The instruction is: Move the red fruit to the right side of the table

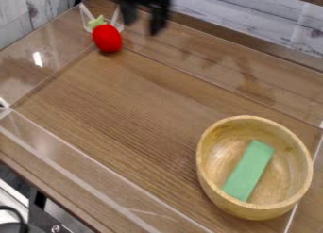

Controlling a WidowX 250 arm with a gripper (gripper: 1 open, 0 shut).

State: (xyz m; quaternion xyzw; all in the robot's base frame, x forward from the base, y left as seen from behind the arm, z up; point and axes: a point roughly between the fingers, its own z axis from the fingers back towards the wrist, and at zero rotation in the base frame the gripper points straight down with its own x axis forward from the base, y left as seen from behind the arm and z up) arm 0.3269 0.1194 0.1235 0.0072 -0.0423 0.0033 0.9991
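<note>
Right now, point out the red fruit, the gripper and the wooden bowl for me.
red fruit (109, 39): camera view, on the middle of its red body.
gripper (143, 18): camera view, between its open fingertips, blurred.
wooden bowl (210, 140): camera view, on its left rim.

Single fixed view, raised above the near edge of the table (113, 114), looking obliquely down and across it; mid-range; the far acrylic wall (252, 53) bounds the field.

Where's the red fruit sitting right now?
In the camera view the red fruit sits at the table's far left corner, by the acrylic wall, with the open gripper just to its right, not touching it.
</note>
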